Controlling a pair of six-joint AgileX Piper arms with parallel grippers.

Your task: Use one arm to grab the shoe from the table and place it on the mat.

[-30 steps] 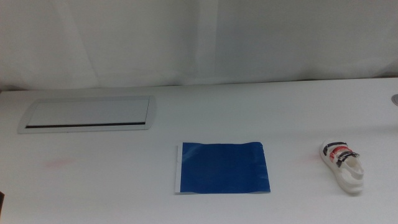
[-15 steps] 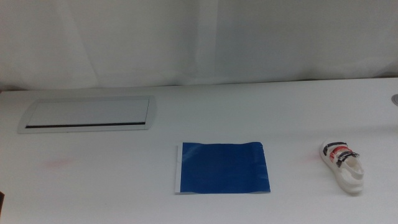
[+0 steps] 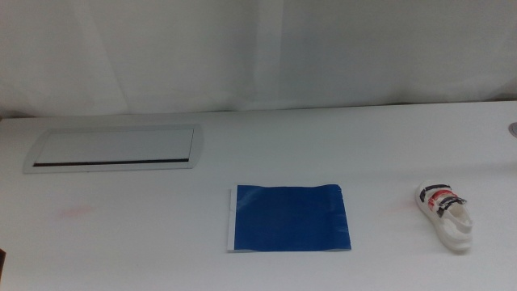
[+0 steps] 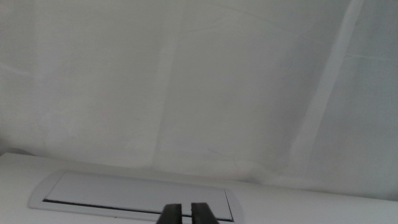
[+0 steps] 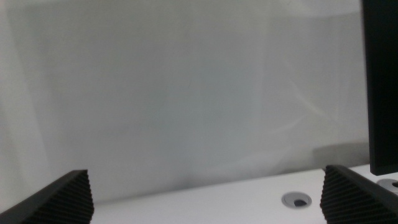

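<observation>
The small white shoe (image 3: 447, 215) with a red strap between two dark ones lies on the white table (image 3: 323, 145) at the right, apart from the dark blue mat (image 3: 290, 217) in the middle front. Neither arm shows in the middle view. In the left wrist view my left gripper (image 4: 185, 213) shows two jaw tips close together, shut and empty. In the right wrist view my right gripper (image 5: 208, 196) has its jaws wide apart and empty, facing the white backdrop. The shoe and mat do not show in either wrist view.
A recessed grey panel (image 3: 113, 148) lies in the table at the back left; it also shows in the left wrist view (image 4: 134, 196). A round grey grommet (image 5: 296, 199) sits in the table near the right edge (image 3: 512, 128). A white curtain backs the table.
</observation>
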